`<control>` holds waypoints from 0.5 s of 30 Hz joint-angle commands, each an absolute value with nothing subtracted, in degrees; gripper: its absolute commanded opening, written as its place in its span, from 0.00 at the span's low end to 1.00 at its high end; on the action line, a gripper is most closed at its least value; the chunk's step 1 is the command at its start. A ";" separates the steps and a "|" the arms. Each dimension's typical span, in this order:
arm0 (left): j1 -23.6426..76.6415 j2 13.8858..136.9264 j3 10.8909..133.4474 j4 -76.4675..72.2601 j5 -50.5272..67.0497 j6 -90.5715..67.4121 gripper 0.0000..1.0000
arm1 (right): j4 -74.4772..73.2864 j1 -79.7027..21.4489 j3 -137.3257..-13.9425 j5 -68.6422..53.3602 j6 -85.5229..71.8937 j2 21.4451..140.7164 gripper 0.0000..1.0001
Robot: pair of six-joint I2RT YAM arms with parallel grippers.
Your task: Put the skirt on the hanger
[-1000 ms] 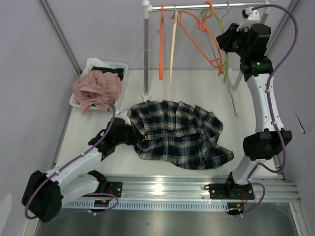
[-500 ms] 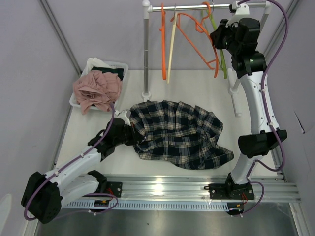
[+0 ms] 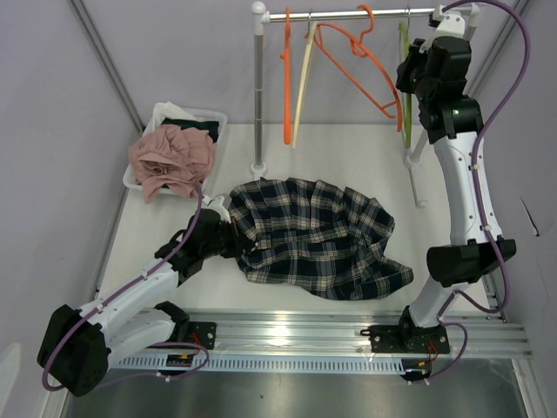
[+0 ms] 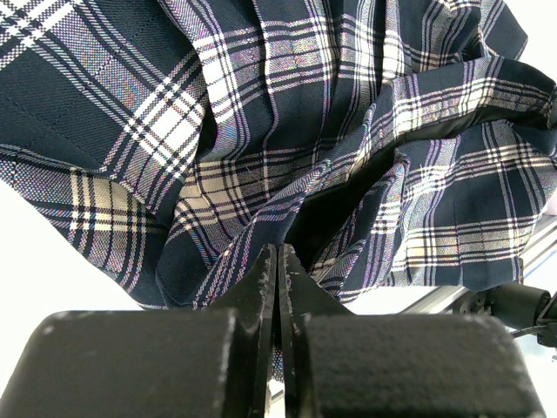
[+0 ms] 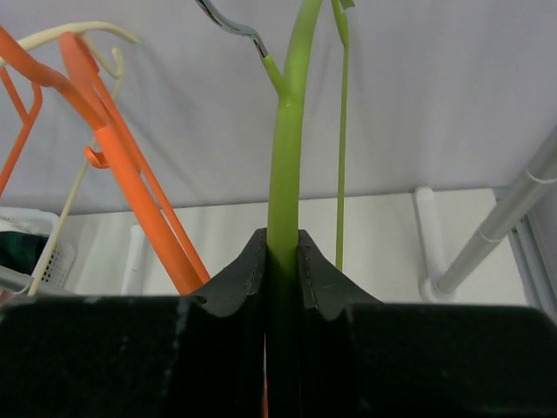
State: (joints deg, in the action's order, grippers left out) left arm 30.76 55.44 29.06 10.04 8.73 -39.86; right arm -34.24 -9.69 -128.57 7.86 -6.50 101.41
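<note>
The dark plaid skirt (image 3: 313,235) lies crumpled on the white table and fills the left wrist view (image 4: 287,131). My left gripper (image 3: 231,237) is at the skirt's left edge, and its jaws (image 4: 278,252) are pressed together on a fold of the cloth. The green hanger (image 3: 406,78) hangs from the rail (image 3: 348,12) at the far right. My right gripper (image 3: 409,68) is raised by the rail. It is shut on the hanger's green bar (image 5: 287,131), with the jaws (image 5: 281,239) on either side of it.
Two orange hangers (image 3: 357,57) (image 3: 286,87) and a cream one (image 3: 300,87) hang on the same rail. The rack's upright post (image 3: 258,96) stands behind the skirt. A white basket (image 3: 204,114) with pink cloth (image 3: 172,158) sits at the back left.
My right gripper swung left along the rail and back right with the green hanger, which now hangs nearly straight. The orange hangers have swayed. The left arm and the skirt have not moved.
</note>
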 commanded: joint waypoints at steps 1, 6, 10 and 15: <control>31.20 54.75 30.06 9.76 8.53 -38.41 0.03 | -30.50 -8.18 -124.66 11.69 -8.87 92.57 0.00; 31.20 54.76 30.67 10.02 8.35 -38.15 0.02 | -32.33 -6.68 -121.64 10.02 -10.72 87.19 0.00; 31.20 54.84 30.94 10.28 8.09 -37.97 0.02 | -35.85 -6.24 -119.89 10.63 -11.86 82.37 0.00; 31.20 55.90 31.20 9.85 8.00 -37.71 0.02 | -40.67 -4.84 -117.07 6.16 -13.53 77.70 0.00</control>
